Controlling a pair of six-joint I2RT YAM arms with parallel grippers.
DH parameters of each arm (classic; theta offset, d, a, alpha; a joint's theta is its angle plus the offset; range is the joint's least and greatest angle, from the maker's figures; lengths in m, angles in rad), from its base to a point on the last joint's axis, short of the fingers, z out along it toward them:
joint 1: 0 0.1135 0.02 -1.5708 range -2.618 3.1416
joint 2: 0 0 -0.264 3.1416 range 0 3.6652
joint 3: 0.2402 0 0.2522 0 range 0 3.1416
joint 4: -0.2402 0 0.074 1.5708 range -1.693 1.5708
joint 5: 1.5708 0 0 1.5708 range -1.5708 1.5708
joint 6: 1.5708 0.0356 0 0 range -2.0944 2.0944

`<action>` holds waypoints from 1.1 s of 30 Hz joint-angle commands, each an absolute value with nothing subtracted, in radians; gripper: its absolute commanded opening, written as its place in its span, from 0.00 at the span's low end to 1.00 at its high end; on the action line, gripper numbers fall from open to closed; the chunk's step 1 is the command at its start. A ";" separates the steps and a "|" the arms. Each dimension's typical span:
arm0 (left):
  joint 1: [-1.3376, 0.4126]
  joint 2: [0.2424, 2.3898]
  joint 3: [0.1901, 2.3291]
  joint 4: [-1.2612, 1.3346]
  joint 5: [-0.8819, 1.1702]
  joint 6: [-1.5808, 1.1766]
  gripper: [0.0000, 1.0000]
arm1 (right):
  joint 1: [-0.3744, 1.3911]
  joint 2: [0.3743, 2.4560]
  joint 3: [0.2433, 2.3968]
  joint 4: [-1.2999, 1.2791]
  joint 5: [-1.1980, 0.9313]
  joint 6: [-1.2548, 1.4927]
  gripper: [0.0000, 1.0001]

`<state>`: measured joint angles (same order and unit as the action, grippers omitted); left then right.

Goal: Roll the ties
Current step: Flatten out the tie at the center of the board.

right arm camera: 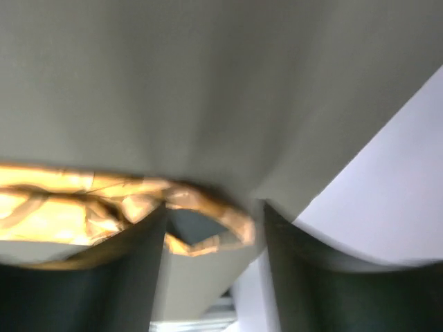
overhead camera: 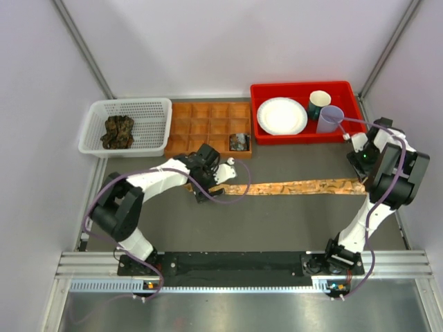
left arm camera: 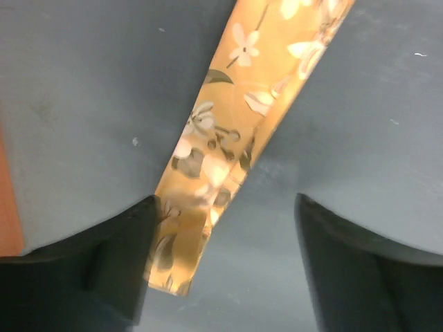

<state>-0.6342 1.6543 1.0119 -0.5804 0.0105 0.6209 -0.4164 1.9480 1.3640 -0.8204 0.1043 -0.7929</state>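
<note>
A tan-orange tie [overhead camera: 297, 187] lies stretched flat across the table, left to right. My left gripper [overhead camera: 208, 185] hovers over its narrow end [left arm camera: 181, 242]. That end lies beside the left finger [left arm camera: 104, 270], and the jaws stand wide apart, holding nothing. My right gripper [overhead camera: 363, 174] is at the tie's other end. The jaws are apart there too, and the tie's curled end [right arm camera: 208, 211] lies loose between the fingers [right arm camera: 124, 277]. Dark green-brown ties [overhead camera: 118, 131] are heaped in a white basket [overhead camera: 156, 111]. One dark rolled tie [overhead camera: 240, 142] sits in a compartment of the brown tray.
The brown compartment tray [overhead camera: 208, 121] stands behind the left gripper, with the white basket to its left. At the back right, a red bin [overhead camera: 304, 90] holds a white plate [overhead camera: 282, 115], a dark cup [overhead camera: 319, 104] and a lilac cup [overhead camera: 330, 119]. Walls close both sides.
</note>
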 commanded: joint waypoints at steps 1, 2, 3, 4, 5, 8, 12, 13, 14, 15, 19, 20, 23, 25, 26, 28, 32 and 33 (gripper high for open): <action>-0.630 1.458 1.090 -0.613 0.101 0.578 0.99 | -0.426 1.793 1.454 -0.909 0.017 -0.788 0.65; -0.627 1.431 1.116 -0.621 0.115 0.572 0.99 | -0.426 1.769 1.475 -0.945 0.005 -0.781 0.67; -0.626 1.404 1.126 -0.630 0.124 0.565 0.99 | -0.426 1.735 1.517 -1.000 -0.062 -0.779 0.70; -0.623 1.352 1.130 -0.630 0.136 0.558 0.99 | -0.426 1.679 1.541 -1.029 -0.093 -0.772 0.73; -0.624 1.326 1.128 -0.617 0.129 0.549 0.99 | -0.426 1.642 1.564 -1.052 -0.127 -0.769 0.76; -0.621 1.238 1.132 -0.580 0.124 0.499 0.99 | -0.426 1.519 1.666 -1.104 -0.308 -0.714 0.96; -0.623 1.131 0.965 -0.414 0.195 0.577 0.99 | -0.425 1.382 1.681 -1.055 -0.700 -0.513 0.99; -0.624 1.128 0.951 -0.370 0.199 0.600 0.99 | -0.408 1.373 1.680 -1.055 -0.750 -0.436 0.99; -0.624 1.140 0.947 -0.376 0.163 0.616 0.99 | -0.300 1.411 1.739 -1.104 -0.771 -0.430 0.99; -0.621 1.166 0.989 -0.418 0.155 0.668 0.99 | -0.232 1.445 1.781 -1.161 -0.770 -0.433 0.99; -0.429 1.346 1.118 -0.655 0.340 0.754 0.99 | 0.082 1.545 1.774 -1.191 -0.778 -0.286 0.99; -0.390 1.368 1.129 -0.735 0.385 0.803 0.99 | 0.115 1.554 1.693 -1.081 -0.785 -0.244 0.99; -0.246 1.408 1.098 -0.787 0.504 1.006 0.95 | 0.256 1.594 1.597 -0.961 -0.820 -0.151 0.96; -0.149 1.427 1.056 -0.787 0.580 1.145 0.88 | 0.339 1.646 1.553 -0.911 -0.824 -0.100 0.94; -0.125 1.440 1.048 -0.817 0.595 1.191 0.85 | 0.360 1.667 1.516 -0.888 -0.834 -0.083 0.88; -0.069 1.498 1.049 -0.859 0.638 1.302 0.77 | 0.411 1.727 1.482 -0.813 -0.844 -0.028 0.79; -0.035 1.589 1.065 -0.916 0.693 1.433 0.70 | 0.471 1.819 1.410 -0.669 -0.836 0.057 0.40; -0.034 1.606 1.059 -0.873 0.702 1.431 0.69 | 0.477 1.838 1.405 -0.611 -0.830 0.096 0.34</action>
